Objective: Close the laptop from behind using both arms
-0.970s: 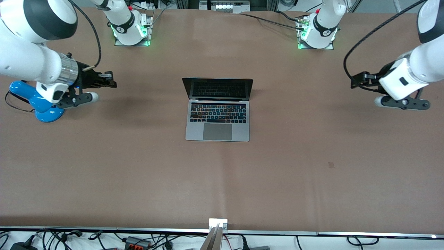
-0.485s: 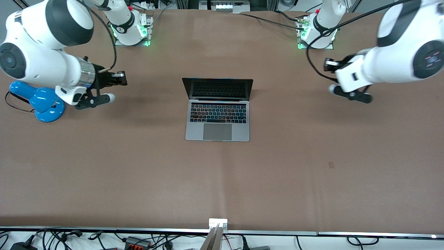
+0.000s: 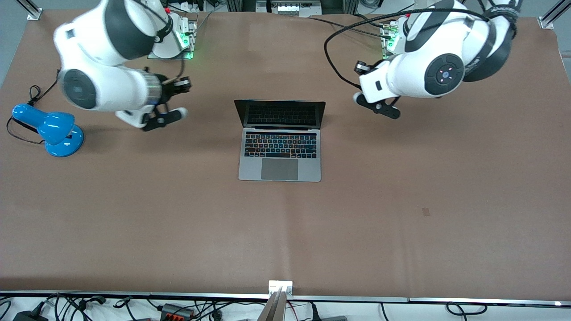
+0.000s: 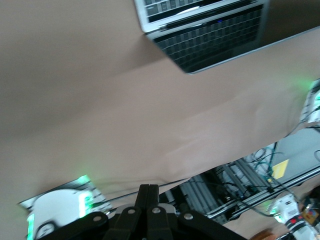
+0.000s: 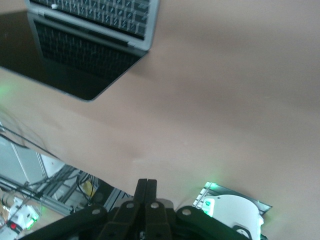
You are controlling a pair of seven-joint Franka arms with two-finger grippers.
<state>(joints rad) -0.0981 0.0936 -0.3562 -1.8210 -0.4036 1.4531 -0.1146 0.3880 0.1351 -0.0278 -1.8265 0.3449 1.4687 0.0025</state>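
The silver-grey laptop (image 3: 280, 140) lies open in the middle of the table, its dark screen upright and facing the front camera. It also shows in the left wrist view (image 4: 200, 30) and the right wrist view (image 5: 90, 45). My right gripper (image 3: 184, 83) is shut and empty, in the air over bare table beside the laptop's screen, toward the right arm's end. My left gripper (image 3: 359, 67) is shut and empty, over bare table beside the screen, toward the left arm's end. The shut fingers show in the left wrist view (image 4: 148, 192) and the right wrist view (image 5: 146, 187). Neither gripper touches the laptop.
A blue desk lamp (image 3: 49, 129) stands near the right arm's end of the table. The arm bases (image 3: 169, 40) (image 3: 408, 42) glow green at the table's edge by the robots. Cables lie along the edge (image 3: 178, 307) nearest the front camera.
Both arms have swung in from the table's ends toward the laptop's screen. My left gripper has closed; my right gripper stays shut. The laptop has not moved.
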